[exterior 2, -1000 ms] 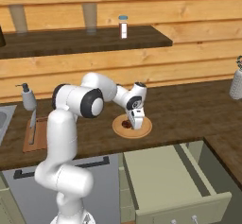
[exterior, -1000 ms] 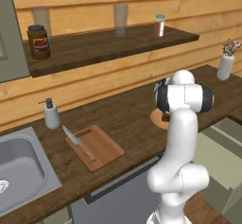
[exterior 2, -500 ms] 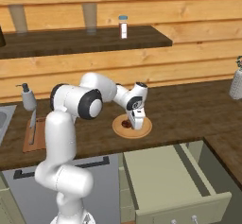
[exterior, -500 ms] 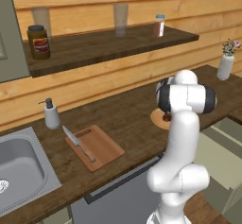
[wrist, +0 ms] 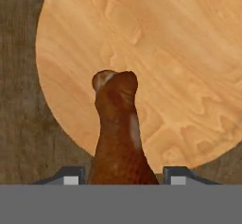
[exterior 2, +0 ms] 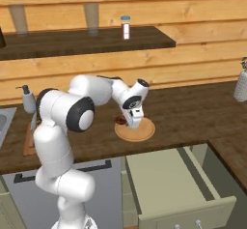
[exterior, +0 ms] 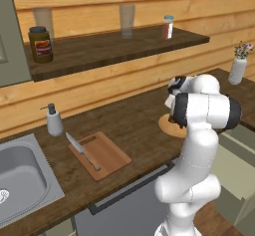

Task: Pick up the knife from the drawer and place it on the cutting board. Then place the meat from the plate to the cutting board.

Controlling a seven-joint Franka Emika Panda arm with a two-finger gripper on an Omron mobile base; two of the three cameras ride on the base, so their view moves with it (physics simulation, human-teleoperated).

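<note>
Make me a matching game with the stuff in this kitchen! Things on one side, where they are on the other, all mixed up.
Things:
1. small knife with silver blade and brown handle
2. dark reddish-brown lumpy meat chunk
3. white soap bottle with a pump
4. pale beige-green cabinet drawer

Places:
A. pulled open below the counter
B. between the fingers of the robot's claw, over the round tan wooden plate
C. lying on the reddish-brown wooden cutting board
D. standing on the counter beside the grey sink

Pairs: 1-C, 2-B, 3-D, 4-A
</note>
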